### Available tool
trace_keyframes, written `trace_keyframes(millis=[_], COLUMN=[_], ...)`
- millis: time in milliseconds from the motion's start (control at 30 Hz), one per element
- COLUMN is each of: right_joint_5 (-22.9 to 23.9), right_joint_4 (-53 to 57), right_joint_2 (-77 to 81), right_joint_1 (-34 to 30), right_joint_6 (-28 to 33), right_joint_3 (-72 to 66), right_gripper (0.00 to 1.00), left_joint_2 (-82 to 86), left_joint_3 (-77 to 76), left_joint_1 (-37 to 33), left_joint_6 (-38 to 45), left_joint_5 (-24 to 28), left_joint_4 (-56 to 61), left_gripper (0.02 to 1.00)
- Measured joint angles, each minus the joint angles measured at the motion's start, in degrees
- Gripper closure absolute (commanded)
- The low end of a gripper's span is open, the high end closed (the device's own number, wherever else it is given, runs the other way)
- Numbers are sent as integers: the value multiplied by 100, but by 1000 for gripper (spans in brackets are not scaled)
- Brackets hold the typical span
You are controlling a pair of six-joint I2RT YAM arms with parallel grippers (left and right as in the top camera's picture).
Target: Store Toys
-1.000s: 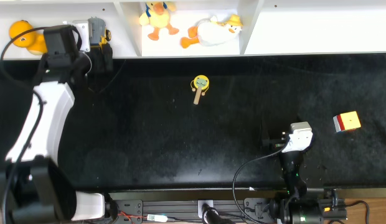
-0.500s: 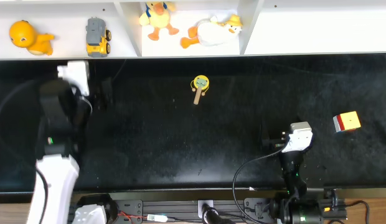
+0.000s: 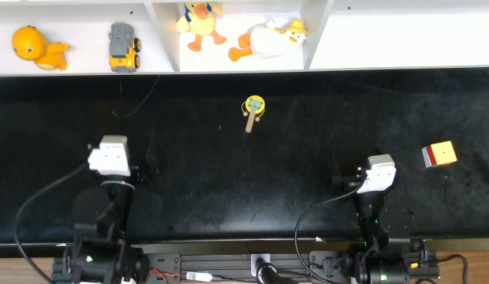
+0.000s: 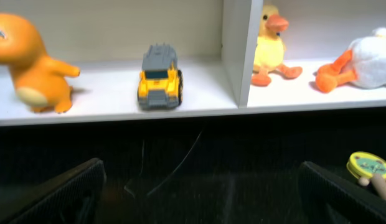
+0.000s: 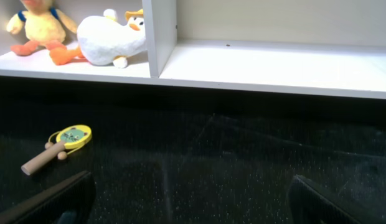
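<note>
Judging from how the toys lie, the task looks more than half done. Four toys already stand in the white shelf (image 3: 166,35) along the top edge of the overhead picture. An orange toy animal (image 3: 35,46) and a small truck (image 3: 123,46) are in the compartment at the upper left. A yellow duck (image 3: 199,21) and a white plush bird (image 3: 268,41) are in the middle compartment.

Two toys lie on the black table (image 3: 189,189). The rattle (image 3: 252,110), with its wooden handle, is in the upper centre of the frame, near the shelf front but not touching it. The cube (image 3: 439,154), yellow and red, is at the right side, well apart from the shelf.

The left gripper (image 4: 202,199) is at the lower left, fingers spread wide, with nothing between them. The right gripper (image 5: 193,202), at the lower right, is also wide and carries nothing. It is nearer to the cube than to the rattle.

What is left, it seems, is to pick up the rattle and the cube and put each one into the shelf.
</note>
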State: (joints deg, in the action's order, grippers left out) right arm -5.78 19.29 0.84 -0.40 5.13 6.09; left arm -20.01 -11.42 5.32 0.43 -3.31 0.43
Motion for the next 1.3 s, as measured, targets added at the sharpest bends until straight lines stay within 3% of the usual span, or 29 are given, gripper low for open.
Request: trace_keyframes(millis=[300,1300], right_joint_5=[0,0], right_joint_4=[4,2], right_joint_2=[0,0], right_joint_1=[0,0], right_joint_6=[0,-2], right_joint_3=[0,0], right_gripper=[5,5], left_joint_2=[1812,1899], left_joint_3=[1049,1069], left_joint_1=[0,0], left_joint_6=[39,83], left_joint_5=[-33,74], left_joint_4=[-492,-518], left_gripper=[20,20])
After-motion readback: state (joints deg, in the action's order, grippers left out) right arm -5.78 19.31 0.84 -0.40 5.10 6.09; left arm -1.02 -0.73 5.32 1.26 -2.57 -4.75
